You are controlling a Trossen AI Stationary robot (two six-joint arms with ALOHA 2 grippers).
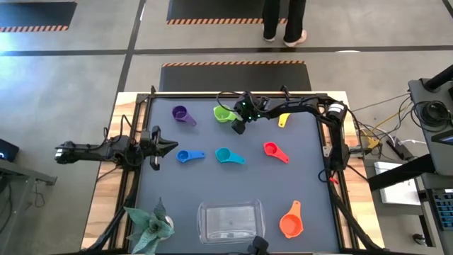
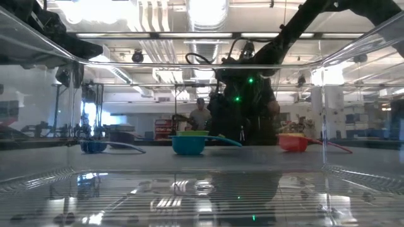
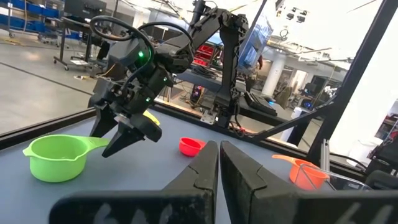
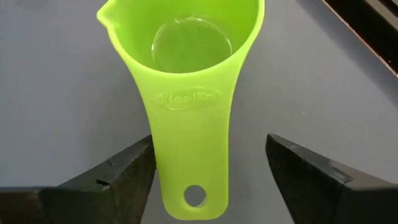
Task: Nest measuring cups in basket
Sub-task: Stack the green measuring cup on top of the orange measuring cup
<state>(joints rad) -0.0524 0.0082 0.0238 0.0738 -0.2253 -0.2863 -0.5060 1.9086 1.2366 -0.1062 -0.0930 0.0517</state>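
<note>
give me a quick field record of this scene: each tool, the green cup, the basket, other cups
right tool: open, fingers either side of the green cup's handle, not yet closed
left tool: shut, waiting at the table's left edge
green cup: on the mat, far side
basket: near edge, no cups inside
other cups: purple, yellow, blue, teal, red and orange, all loose on the mat

Bare desk (image 1: 233, 184) in the frame's centre leaves a wide lane toward the basket (image 1: 231, 220) at the lower middle. The plant (image 1: 150, 225) crowds its left; the orange cup (image 1: 291, 223) sits right.
</note>
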